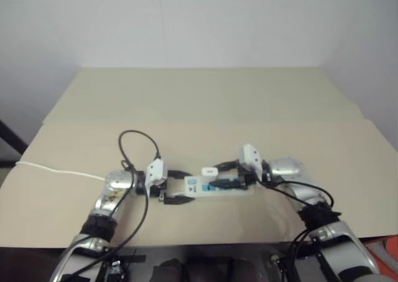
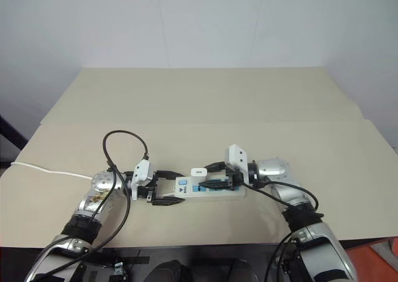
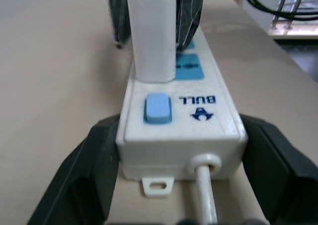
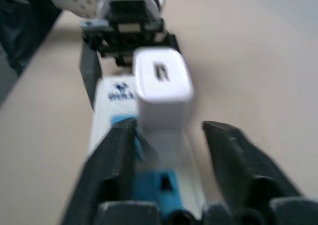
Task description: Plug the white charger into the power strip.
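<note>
The power strip (image 1: 244, 190) lies flat on the tan table near its front edge, with blue sockets (image 3: 189, 67) and a blue switch (image 3: 158, 108) at its left end. The white charger (image 1: 209, 170) stands upright in the socket beside the switch. My left gripper (image 1: 180, 187) is shut on the strip's switch end, one black finger (image 3: 94, 160) on each long side. From the right, my right gripper (image 4: 171, 130) reaches along the strip. It is open, with its fingers (image 4: 233, 150) on either side of the charger (image 4: 163, 93) and a gap showing on one side.
The strip's thin white cord (image 1: 56, 170) runs off over the table's left edge. Black cables (image 1: 134, 151) loop above my left wrist. The tan table (image 1: 199, 101) stretches far back to a white wall. Its front edge is close below the strip.
</note>
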